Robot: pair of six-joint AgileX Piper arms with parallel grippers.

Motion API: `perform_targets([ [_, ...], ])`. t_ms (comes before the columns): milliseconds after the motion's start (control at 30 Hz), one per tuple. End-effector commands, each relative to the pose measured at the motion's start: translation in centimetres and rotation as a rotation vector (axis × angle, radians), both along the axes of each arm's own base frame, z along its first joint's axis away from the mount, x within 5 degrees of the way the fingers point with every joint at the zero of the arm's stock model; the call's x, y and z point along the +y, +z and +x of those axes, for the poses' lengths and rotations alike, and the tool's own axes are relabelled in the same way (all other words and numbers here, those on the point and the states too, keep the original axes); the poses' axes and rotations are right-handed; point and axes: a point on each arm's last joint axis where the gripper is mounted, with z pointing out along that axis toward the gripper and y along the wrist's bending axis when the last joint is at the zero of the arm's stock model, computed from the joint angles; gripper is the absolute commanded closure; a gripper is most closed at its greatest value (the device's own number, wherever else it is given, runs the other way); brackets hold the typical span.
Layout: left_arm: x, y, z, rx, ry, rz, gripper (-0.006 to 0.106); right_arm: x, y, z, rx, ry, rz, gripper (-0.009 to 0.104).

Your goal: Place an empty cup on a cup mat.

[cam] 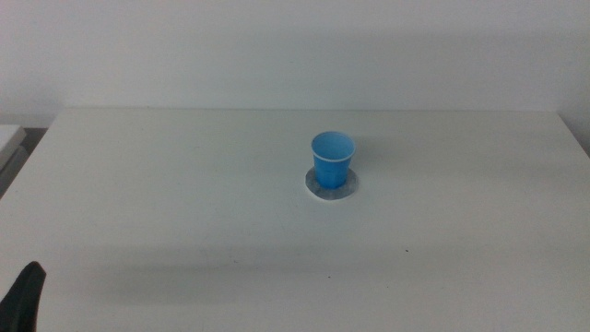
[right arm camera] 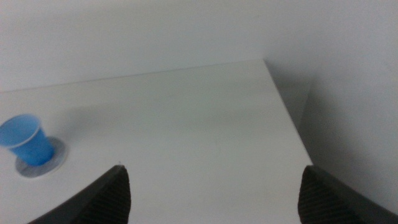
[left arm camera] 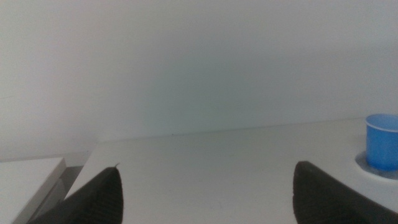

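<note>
While both arms hang back, the cup [cam: 333,160] stands upright with its mouth open to the camera, blue inside and out, a thin pale rim around the top. It sits squarely on the cup mat [cam: 331,186], base touching the disc, and a ring of speckled grey with a white edge shows all round the cup's foot. Cup and mat sit out on the white table [cam: 184,203], closer to its far edge than to the camera.

From the left wrist view the cup [left arm camera: 382,140] shows at the side of the picture, standing on the pale mat [left arm camera: 374,167], with bare table between it and the left gripper [left arm camera: 205,193]. That gripper's two dark jaws are spread wide with nothing between them, well apart from the cup. In the middle view only a dark tip of the left gripper [cam: 24,293] shows, well short of the cup and off to the left-arm side of it.

The right wrist view catches the cup [right arm camera: 26,140] tilted in perspective, resting on the mat [right arm camera: 42,160], and beyond it the table's corner against the wall. The right gripper [right arm camera: 214,193] is also released, jaws held wide with only table showing between them, well clear of the cup. It does not show in the middle view.
</note>
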Motion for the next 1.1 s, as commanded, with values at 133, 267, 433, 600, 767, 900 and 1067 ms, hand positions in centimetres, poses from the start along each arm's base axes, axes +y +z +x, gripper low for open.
perform_targets([
  [133, 0.0, 0.1, 0.0, -0.015, -0.004, -0.011, 0.007, -0.4, -3.3, -3.5, -0.059, 0.090, -0.028, 0.004],
  [267, 0.0, 0.1, 0.0, -0.015, -0.004, -0.011, 0.007, -0.3, -5.7, -5.1, -0.150, 0.165, -0.098, 0.004],
  [433, 0.0, 0.1, 0.0, -0.015, -0.004, -0.011, 0.007, 0.4, -8.0, -6.6, -0.351, 0.231, -0.246, 0.004],
  [600, 0.0, 0.1, 0.0, -0.015, -0.004, -0.011, 0.007, 0.6, -11.6, -6.3, -0.338, 0.186, -0.217, 0.003],
  [767, 0.0, 0.1, 0.0, -0.015, -0.004, -0.011, 0.007, 0.4, -13.5, -5.9, -0.449, 0.155, -0.241, 0.003],
  [900, 0.0, 0.1, 0.0, -0.015, -0.004, -0.011, 0.007, 0.3, -14.4, -5.6, -0.437, 0.144, -0.210, 0.003],
  [1067, 0.0, 0.1, 0.0, -0.015, -0.004, -0.011, 0.007, 0.3, -14.0, -5.6, -0.493, 0.097, -0.041, 0.003],
])
